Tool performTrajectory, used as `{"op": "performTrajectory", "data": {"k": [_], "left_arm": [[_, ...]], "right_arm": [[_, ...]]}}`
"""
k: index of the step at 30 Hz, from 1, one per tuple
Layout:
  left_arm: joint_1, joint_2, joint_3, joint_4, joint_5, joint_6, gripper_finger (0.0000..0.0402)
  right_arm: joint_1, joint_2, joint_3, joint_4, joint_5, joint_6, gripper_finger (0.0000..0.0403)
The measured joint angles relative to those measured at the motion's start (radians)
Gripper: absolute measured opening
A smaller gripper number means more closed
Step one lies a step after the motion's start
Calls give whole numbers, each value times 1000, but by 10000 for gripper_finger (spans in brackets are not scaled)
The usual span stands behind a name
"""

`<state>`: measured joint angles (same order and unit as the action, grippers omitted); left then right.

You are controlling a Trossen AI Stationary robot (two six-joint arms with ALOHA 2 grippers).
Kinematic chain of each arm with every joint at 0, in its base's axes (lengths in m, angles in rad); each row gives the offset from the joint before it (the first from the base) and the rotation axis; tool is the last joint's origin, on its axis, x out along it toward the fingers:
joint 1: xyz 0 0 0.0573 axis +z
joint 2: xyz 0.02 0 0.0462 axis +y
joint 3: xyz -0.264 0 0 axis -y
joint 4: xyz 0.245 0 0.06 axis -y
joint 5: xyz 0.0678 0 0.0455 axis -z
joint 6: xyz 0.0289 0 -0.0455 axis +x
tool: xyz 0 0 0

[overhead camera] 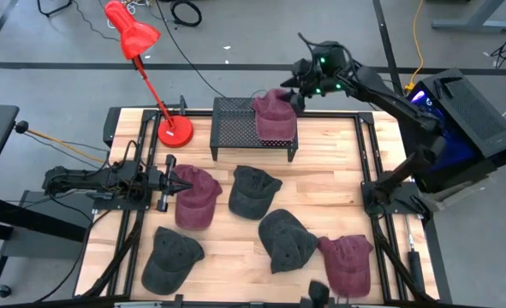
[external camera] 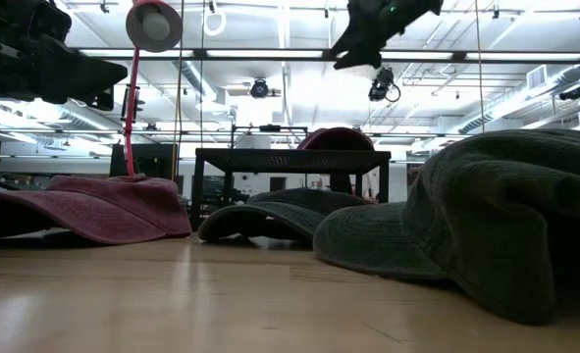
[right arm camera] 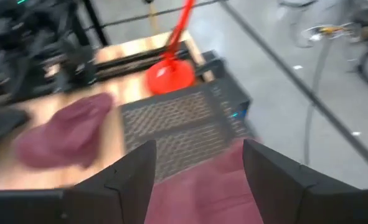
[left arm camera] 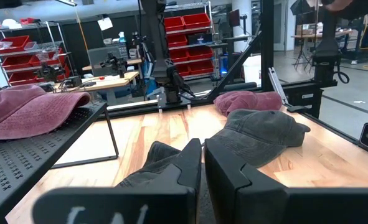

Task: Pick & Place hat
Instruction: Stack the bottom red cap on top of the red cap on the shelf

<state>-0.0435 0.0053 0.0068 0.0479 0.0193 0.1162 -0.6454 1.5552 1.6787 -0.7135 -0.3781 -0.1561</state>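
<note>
Nearest the front edge of the light wooden slatted table (overhead camera: 321, 184) lie three caps in a row: a dark grey washed-cotton cap (overhead camera: 169, 257) on the left, a second dark grey cap (overhead camera: 285, 239) in the middle, and a maroon cotton cap (overhead camera: 348, 263) on the right, touching the middle one. Behind them, mid-table, sit another maroon cap (overhead camera: 196, 195) and a third dark grey cap (overhead camera: 251, 190). The left gripper (overhead camera: 177, 181) hovers well above the table's left side, its fingers pressed together and holding nothing, its tips just beside that mid-table maroon cap; this arm appears to be waiting.

Farther back stands a black perforated metal rack (overhead camera: 235, 124), with a red desk lamp (overhead camera: 154, 73) beside it on the left. The task's hat, a maroon cap (overhead camera: 275, 115), lies on the right end of the rack, draped partly over its edge. The right gripper (overhead camera: 297, 85) hangs above the rack's far right corner, just over this cap, with its fingers partly open and nothing between them; the right wrist view shows the maroon fabric lying free below the open fingers.

The placing step looks finished for this hat. The next move probably calls for lifting the right arm clear without snagging the fabric, then reaching for one of the caps left on the table.
</note>
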Motion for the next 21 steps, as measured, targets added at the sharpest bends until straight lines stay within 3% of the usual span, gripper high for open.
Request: {"op": "performTrajectory", "data": {"k": [11,21], "left_arm": [[0,0,0,0,0,0,28],[0,0,0,0,0,0,28]], "right_arm": [[199,-76,-11,-286,2,-80,237],[438,-166,-237,-296,3,-64,237]]}}
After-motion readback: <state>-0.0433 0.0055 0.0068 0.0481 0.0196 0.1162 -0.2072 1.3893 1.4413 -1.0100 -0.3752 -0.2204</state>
